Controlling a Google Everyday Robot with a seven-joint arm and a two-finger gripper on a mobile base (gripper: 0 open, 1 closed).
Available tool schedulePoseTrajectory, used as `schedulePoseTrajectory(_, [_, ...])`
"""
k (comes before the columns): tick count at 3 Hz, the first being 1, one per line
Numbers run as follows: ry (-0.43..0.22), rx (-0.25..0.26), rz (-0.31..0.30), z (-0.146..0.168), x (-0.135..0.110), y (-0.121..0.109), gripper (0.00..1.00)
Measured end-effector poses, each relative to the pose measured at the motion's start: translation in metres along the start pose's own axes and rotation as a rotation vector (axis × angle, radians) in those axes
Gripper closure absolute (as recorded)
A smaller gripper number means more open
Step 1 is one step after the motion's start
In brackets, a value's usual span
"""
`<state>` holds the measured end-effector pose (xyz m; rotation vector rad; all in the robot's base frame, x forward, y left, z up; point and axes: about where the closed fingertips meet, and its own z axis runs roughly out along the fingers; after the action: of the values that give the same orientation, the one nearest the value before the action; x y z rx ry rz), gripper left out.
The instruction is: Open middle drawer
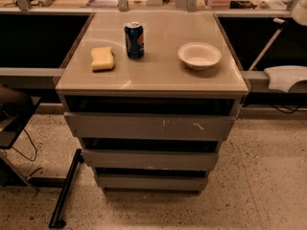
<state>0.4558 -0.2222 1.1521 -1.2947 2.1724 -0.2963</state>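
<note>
Your gripper [286,78] sits out past the worktop's right edge with only a white part showing, and I cannot tell if it's open or closed. The middle drawer [151,159] lies below the worktop's front edge, under the scratched front [148,127]. There's no handle, so hook its top lip through the dark gap and pull straight out. Up top, the bowl [199,55] near the right edge looks empty; the can [134,40] stands upright.

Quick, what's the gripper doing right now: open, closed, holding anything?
Gripper: cannot be told. It shows only as a white shape at the right edge of the view, apart from the middle drawer.
</note>
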Motion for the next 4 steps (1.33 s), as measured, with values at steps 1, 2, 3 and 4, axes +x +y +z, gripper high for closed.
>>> schedulePoseTrajectory(1, [0.0,0.0,0.0,0.0,0.0,0.0,0.0])
schedulePoseTrajectory(2, [-0.014,0.001,-0.013,0.006,0.004,0.006,0.0])
schedulePoseTrajectory(3, [-0.098,0.05,-0.058,-0.016,0.033,0.034,0.0])
schedulePoseTrajectory(4, [-0.19,0.161,-0.094,-0.058,0.061,0.071,0.0])
